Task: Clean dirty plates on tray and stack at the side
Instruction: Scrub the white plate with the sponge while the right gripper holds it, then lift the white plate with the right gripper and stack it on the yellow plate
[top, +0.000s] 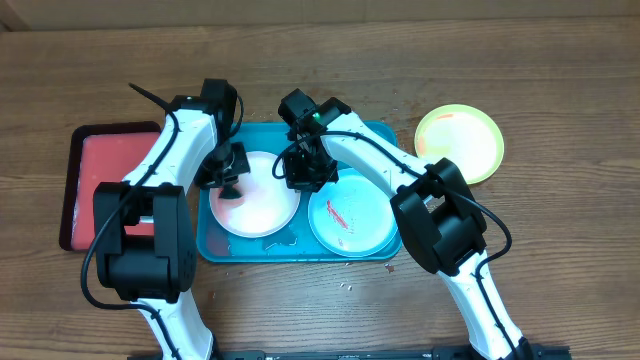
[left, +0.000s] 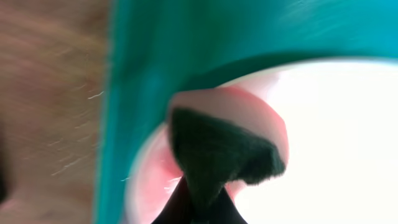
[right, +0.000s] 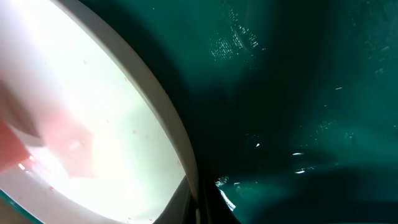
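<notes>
The teal tray holds the white plate on the left and the pale mint plate, with red smears, on the right. The yellow-green plate lies on the table to the right of the tray. My left gripper is shut on a dark green sponge held just above the white plate's pink-smeared left edge. My right gripper is shut on the white plate's right rim, over the tray floor.
A smaller dark-rimmed tray with a red inside sits on the wooden table to the left of the teal tray. A few small crumbs lie on the table in front of the teal tray.
</notes>
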